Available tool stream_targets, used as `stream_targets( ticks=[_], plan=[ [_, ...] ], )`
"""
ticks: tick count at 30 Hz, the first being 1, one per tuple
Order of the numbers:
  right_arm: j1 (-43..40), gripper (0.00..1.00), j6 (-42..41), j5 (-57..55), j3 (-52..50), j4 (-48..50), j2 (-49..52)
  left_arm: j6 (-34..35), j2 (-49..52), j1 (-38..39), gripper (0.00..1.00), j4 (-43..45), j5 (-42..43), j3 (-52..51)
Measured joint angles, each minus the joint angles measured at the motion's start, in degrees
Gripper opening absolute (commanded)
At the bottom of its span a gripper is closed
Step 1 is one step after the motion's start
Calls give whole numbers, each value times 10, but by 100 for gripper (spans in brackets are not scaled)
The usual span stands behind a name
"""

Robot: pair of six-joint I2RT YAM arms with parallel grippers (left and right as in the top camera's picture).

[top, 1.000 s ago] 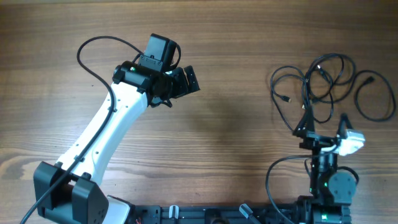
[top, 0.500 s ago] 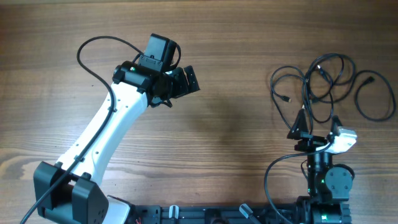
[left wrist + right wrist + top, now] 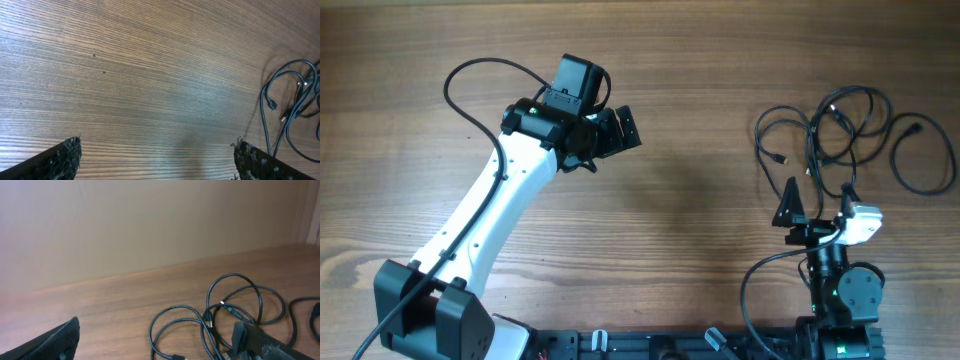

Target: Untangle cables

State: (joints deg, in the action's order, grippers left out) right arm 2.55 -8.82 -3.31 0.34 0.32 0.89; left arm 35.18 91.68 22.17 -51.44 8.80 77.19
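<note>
The cables [image 3: 835,140] are thin black cords with small plug ends, lying in overlapping loops at the table's far right. One separate loop [image 3: 920,160] lies furthest right. My right gripper [image 3: 818,207] stands open just on the near side of them. In the right wrist view the cables [image 3: 225,315] lie ahead, towards the right finger [image 3: 257,341], and the right gripper [image 3: 155,345] holds nothing. My left gripper [image 3: 618,132] is open over bare wood far to the left. Its wrist view catches the cables [image 3: 292,107] at the right edge, beyond the open left gripper [image 3: 157,160].
The wooden table [image 3: 700,200] stretches between the two arms. A thicker black wire [image 3: 470,85] loops from the left arm's side, and another [image 3: 755,285] curls by the right arm's base. A plain wall [image 3: 150,225] rises behind the table's far edge.
The right gripper has come down a little and shifted left, away from the cables. The left arm and the cables have not moved.
</note>
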Motion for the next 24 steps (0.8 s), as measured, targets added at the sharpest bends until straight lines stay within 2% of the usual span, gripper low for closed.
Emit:
stream_targets(
  ticks=[7,12,24],
  plan=[
    [-11,100,147,53,0,-4,0,0,0,0,100,0,0,0],
    [-35,100,163,59,0,-4,0,0,0,0,100,0,0,0],
    [-35,100,167,63,0,-4,0,0,0,0,100,0,0,0]
  ],
)
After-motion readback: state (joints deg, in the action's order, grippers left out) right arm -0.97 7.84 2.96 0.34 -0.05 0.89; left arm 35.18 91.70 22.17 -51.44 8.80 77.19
